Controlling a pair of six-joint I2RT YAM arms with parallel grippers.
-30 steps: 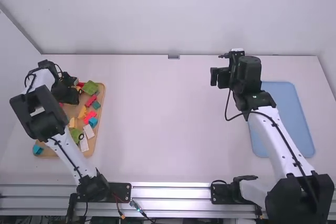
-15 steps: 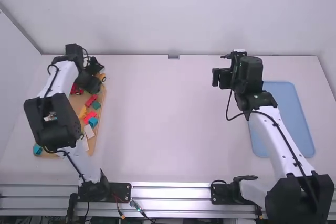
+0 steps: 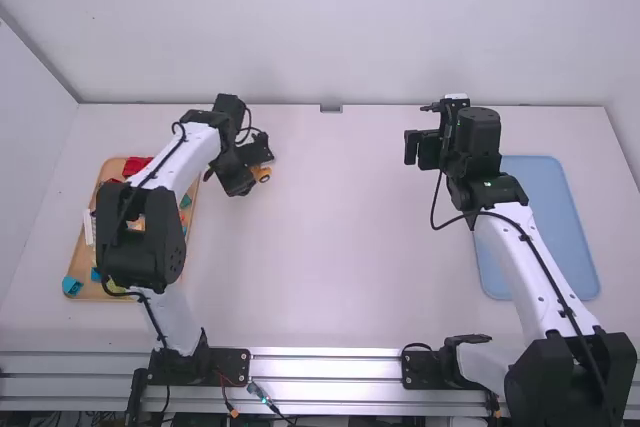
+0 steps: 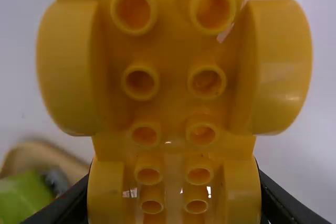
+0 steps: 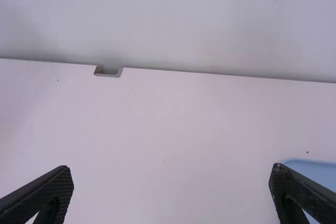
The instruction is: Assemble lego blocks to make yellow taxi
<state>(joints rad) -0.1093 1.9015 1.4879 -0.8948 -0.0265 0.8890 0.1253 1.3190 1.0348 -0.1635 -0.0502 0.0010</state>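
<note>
Presently held: one yellow block (image 3: 261, 174), studded side with rows of hollow studs facing the wrist camera, rounded lobes on both flanks; carrier, the left gripper (image 4: 174, 190), its fingers closed about the narrower end, just beside the wooden tray (image 3: 108, 172), above the white table (image 3: 330, 247). Also listed: right gripper (image 5: 170, 169), empty, fingers spread wide, well apart from the block and near the blue tray (image 3: 550, 227). Stock in the wooden tray: loose pieces, among them a red block (image 3: 137, 165), a teal block (image 3: 71, 286) and a green block (image 4: 25, 199). Step in hand, as judged: placing what looks like the taxi's base; assembly at its start. Hazards, likeliest first: tilt or twist in the grip, the bulkier end jutting beyond the fingers on smooth plastic; a poor landing, should the studded side not be kept up until release; rolling once let go, if the round lobes are working wheels and nothing braces them; misjudged height, the block masking much of the left wrist view.
</note>
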